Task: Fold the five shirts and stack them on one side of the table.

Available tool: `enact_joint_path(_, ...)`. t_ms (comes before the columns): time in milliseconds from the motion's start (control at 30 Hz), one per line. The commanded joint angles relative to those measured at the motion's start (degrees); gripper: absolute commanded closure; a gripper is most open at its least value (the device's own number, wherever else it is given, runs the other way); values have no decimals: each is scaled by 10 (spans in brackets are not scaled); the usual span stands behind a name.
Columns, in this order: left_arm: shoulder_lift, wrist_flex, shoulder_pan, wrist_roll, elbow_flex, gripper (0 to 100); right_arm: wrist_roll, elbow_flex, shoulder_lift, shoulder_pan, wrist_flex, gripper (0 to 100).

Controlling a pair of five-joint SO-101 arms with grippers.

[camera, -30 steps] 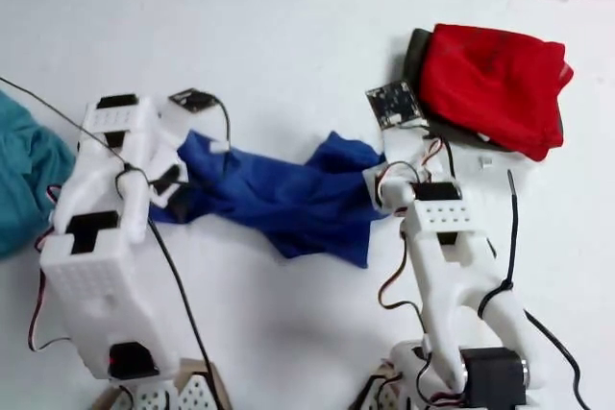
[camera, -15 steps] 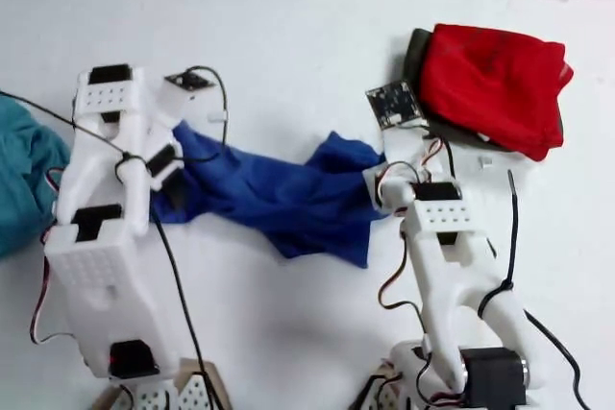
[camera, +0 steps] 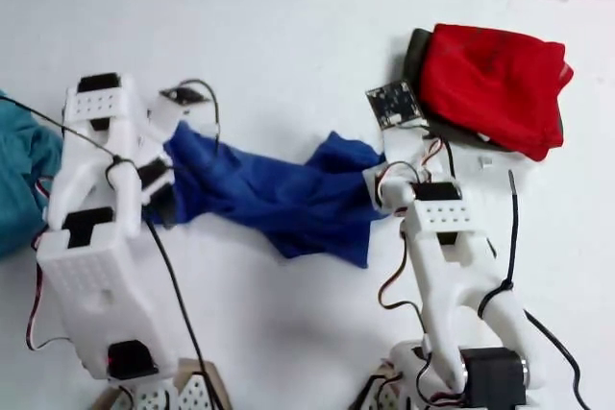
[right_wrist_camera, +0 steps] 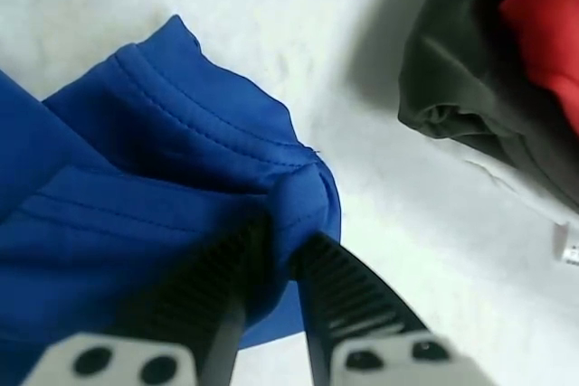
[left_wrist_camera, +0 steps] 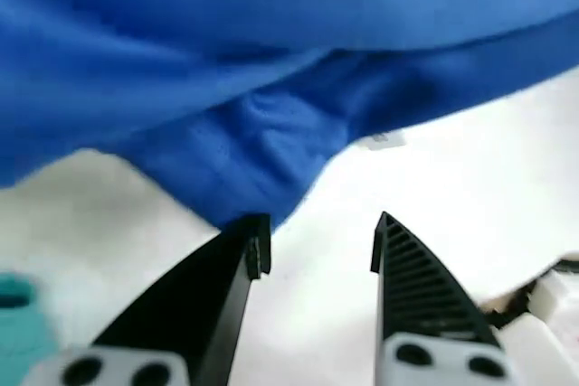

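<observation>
A crumpled blue shirt (camera: 279, 199) lies stretched across the middle of the white table (camera: 288, 36). My right gripper (camera: 373, 187) holds its right end; in the right wrist view the gripper (right_wrist_camera: 280, 246) is shut on a pinched fold of the blue shirt (right_wrist_camera: 136, 178) near a seam. My left gripper (camera: 161, 191) is at the shirt's left end. The left wrist view has that gripper (left_wrist_camera: 318, 241) open, with the blue shirt (left_wrist_camera: 271, 88) edge just past its fingertips and nothing between them.
A folded red shirt (camera: 490, 74) rests on a dark shirt (camera: 418, 50) at the far right, and both the red shirt (right_wrist_camera: 552, 15) and the dark shirt (right_wrist_camera: 470, 70) lie close beyond the right gripper. A teal shirt (camera: 19, 180) lies bunched at the left edge.
The left arm has shifted left and a little farther back, and the blue shirt's left end has stayed in place. The right arm has stayed still.
</observation>
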Motion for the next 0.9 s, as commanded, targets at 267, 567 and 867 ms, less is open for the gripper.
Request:
enact_joint_path(267, -33, -228, -43, 24, 83, 794, 5, -17, -5, 1, 3, 978)
enact_joint_path(567, -36, -293, -16, 25, 119, 793, 5, -17, -5, 1, 3, 978)
enact_joint_path(867, -31, -297, 4, 25, 117, 793, 5, -17, -5, 1, 3, 978)
